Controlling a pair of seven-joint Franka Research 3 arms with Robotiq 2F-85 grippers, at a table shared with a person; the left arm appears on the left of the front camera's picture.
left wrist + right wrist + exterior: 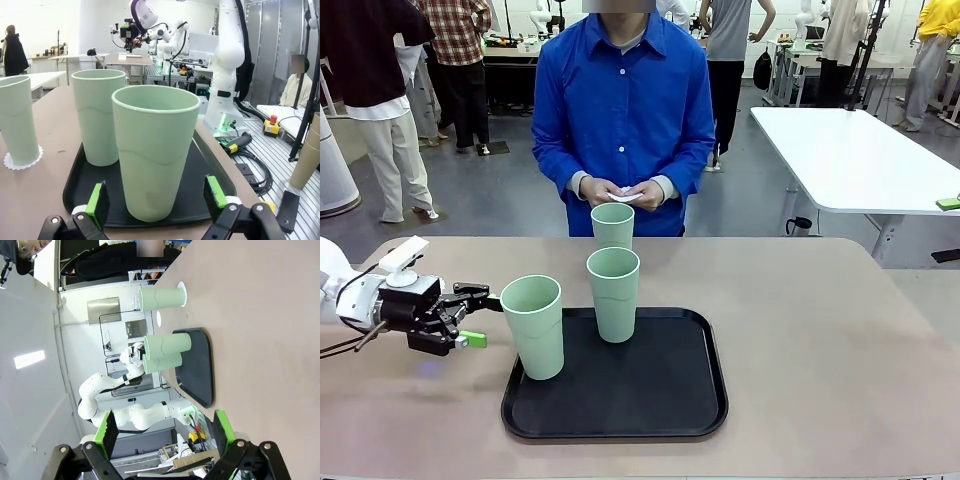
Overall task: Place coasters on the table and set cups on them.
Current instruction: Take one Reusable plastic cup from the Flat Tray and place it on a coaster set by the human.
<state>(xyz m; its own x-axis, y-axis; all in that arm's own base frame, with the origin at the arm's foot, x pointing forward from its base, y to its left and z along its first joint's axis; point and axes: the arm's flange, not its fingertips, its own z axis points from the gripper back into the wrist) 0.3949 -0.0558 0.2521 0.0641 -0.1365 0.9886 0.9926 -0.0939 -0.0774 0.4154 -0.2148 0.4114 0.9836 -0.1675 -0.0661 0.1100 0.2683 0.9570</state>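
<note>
Left gripper point(485, 318): released, lined up on the near cup point(533, 325).
Right gripper point(165, 432): released, empty.
Risk: close off-centre and you tip it — tall, light.

Left arm point(355, 302): white shell, with a black cable point(340, 346) looping beneath and a white camera mount point(402, 258) on top. Left gripper point(480, 320) and right gripper point(165, 432): black linkage fingers point(97, 462), green pads point(106, 432), bright screw heads point(60, 449) at the joints. The person point(623, 60) wears a blue button-front shirt point(620, 130) with white buttons.
</note>
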